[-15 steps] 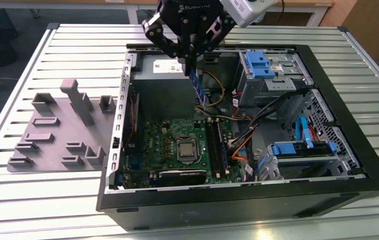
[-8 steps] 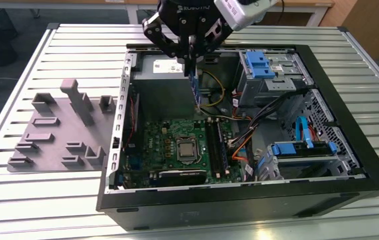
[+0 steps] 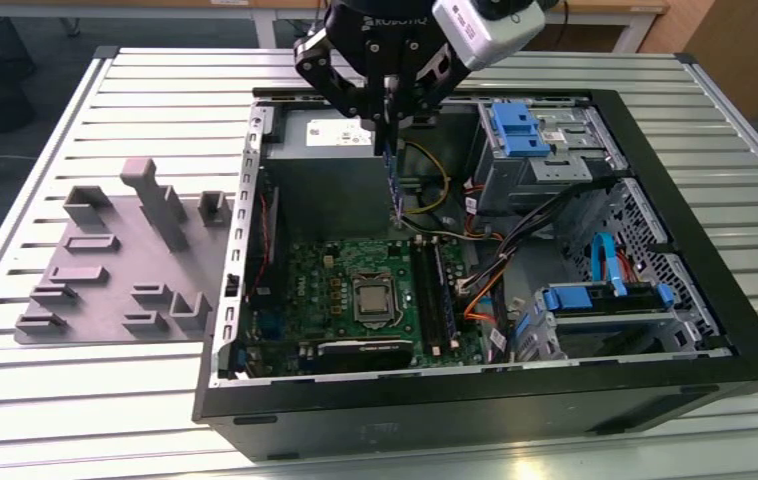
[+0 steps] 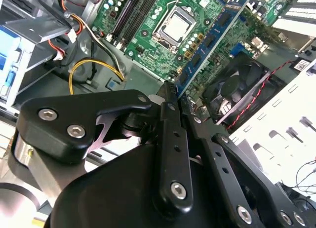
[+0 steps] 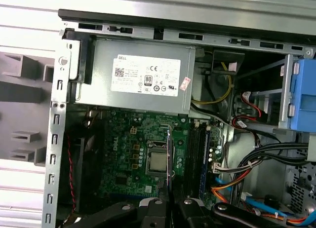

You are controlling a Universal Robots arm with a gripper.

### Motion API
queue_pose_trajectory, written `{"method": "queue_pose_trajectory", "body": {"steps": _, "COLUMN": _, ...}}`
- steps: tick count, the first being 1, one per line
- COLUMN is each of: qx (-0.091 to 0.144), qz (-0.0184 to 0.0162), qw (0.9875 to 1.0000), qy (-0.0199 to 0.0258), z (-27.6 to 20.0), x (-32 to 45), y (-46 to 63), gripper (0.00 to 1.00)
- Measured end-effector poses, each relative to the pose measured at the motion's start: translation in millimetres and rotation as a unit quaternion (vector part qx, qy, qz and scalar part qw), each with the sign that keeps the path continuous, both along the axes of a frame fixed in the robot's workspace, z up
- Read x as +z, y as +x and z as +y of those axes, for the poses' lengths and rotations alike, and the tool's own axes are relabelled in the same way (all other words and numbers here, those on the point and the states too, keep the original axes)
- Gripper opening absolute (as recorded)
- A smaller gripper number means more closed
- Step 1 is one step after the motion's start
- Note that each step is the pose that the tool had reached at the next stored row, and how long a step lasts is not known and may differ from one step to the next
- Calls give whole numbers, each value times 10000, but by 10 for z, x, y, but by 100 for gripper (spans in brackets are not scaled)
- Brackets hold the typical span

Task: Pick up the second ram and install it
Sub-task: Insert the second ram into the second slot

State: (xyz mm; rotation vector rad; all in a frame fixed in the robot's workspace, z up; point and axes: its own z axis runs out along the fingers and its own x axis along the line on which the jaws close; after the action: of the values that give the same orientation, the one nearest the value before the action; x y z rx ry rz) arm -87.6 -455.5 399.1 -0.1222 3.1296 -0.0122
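End effector (image 3: 393,118) grips the second ram (image 3: 394,185) above the motherboard (image 3: 339,285); stick's top hidden between fingers.

Black gripper (image 3: 390,118); dark blue-green second ram (image 4: 207,46) with black chips; green motherboard (image 5: 129,161); grey tray (image 3: 119,265); blue drive brackets (image 3: 523,130); yellow cable (image 4: 94,65); silver ribbed table (image 3: 112,110).

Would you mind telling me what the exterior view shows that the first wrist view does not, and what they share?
Exterior view alone: the whole open computer case on the slatted table, the complete grey tray, and the claw from outside, shut on the second ram, which hangs upright above the motherboard.

First wrist view alone: the power supply's labelled face seen head-on.

Both: the ram, the motherboard with its processor, blue drive brackets and cables.
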Motion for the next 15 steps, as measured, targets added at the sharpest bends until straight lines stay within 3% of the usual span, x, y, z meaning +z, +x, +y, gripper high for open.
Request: {"method": "queue_pose_trajectory", "body": {"steps": 15, "qx": -4, "qz": 1, "qw": 10000, "qy": 4, "z": 1, "x": -5, "y": 1, "gripper": 14}}
